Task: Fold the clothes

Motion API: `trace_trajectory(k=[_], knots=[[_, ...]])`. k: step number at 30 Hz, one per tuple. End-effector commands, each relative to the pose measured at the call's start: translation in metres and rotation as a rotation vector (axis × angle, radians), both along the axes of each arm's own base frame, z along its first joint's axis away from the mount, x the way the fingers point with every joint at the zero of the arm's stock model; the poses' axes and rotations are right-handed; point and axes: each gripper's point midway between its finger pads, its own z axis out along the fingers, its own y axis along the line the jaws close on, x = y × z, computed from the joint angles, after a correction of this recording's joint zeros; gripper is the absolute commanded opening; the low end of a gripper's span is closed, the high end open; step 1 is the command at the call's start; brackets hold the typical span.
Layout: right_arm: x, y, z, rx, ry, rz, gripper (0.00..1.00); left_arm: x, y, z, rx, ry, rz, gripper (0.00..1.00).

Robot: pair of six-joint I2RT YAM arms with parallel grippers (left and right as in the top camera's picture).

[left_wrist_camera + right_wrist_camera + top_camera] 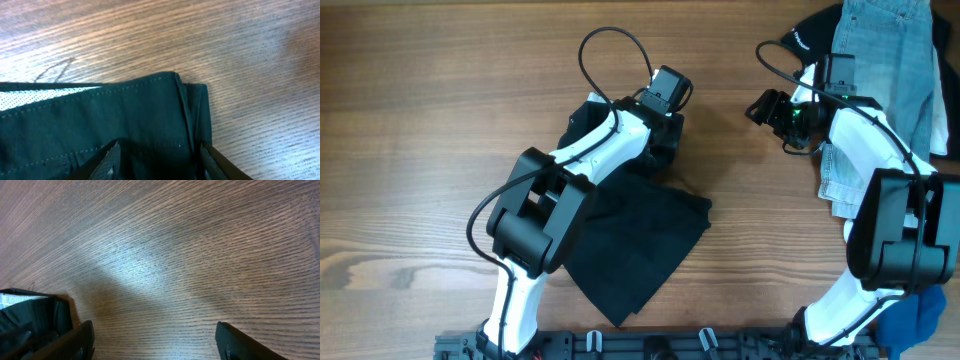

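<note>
- Black woven shorts point(640, 240) lie mid-table on the grained wood table point(420, 120). Their upper part is hidden under the left arm.
- The left wrist view shows a stitched waistband corner with a pale, perforated lining point(30, 97).
- The left gripper point(160, 152) is partly open over that band. Only its fingertips show, and contact is unclear.
- The right gripper point(152, 330) gapes over bare wood, holding nothing.
- Light-blue denim jeans point(885, 60) are partly covered by the right arm.

The black shorts point(642, 238) lie flat, partly folded, on the table point(420, 100), pale inner waistband showing.
</note>
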Motion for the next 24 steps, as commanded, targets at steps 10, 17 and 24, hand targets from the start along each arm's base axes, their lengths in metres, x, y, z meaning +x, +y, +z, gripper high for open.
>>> trace_trajectory(k=[10, 17, 24], knots=[[0.005, 0.0, 0.004, -0.012, -0.028, 0.026, 0.79, 0.02, 0.01, 0.016, 0.025, -0.096, 0.101, 0.59], [0.006, 0.0, 0.005, -0.018, -0.036, 0.041, 0.79, 0.017, 0.011, 0.002, 0.041, -0.073, 0.102, 0.4], [0.006, 0.018, 0.005, -0.018, -0.043, 0.082, 0.79, 0.023, 0.017, 0.042, 0.036, -0.146, 0.128, 0.04]])
